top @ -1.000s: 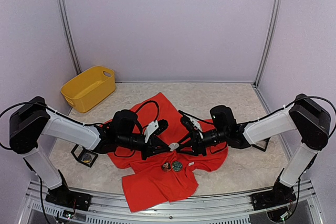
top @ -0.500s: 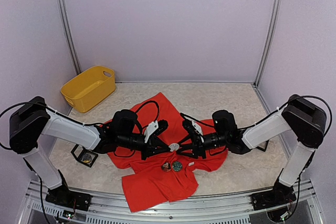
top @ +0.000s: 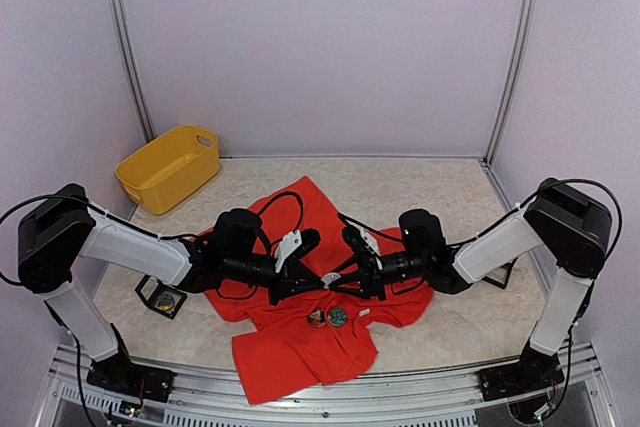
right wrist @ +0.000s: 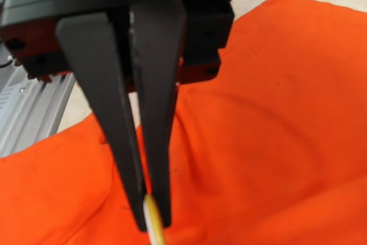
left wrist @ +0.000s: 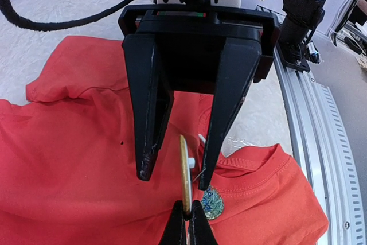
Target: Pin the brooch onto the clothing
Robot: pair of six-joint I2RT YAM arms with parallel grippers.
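The clothing, a red T-shirt [top: 290,347] [left wrist: 69,142] [right wrist: 275,113], lies crumpled on the table between the arms. My left gripper [top: 323,283] [left wrist: 187,209] [right wrist: 150,213] is shut on the lower rim of the brooch [top: 331,278] [left wrist: 184,170] [right wrist: 152,225], a thin gold disc held edge-on just above the cloth. Its pin [left wrist: 200,171] sticks out sideways. My right gripper [top: 341,282] [left wrist: 175,177] faces the left one, open, with one finger on each side of the disc. One finger is close to the pin. Its own fingertips do not show in the right wrist view.
Two other brooches, a brown one [top: 316,319] and a blue-green one [top: 338,316] [left wrist: 212,202], lie on the shirt near the collar. A yellow basket [top: 168,167] stands at back left. A small black box [top: 163,297] lies at left. The metal rail [left wrist: 321,142] runs along the near edge.
My right gripper has moved only slightly towards the left gripper and straddles the brooch. The left arm and the brooch have stayed put.
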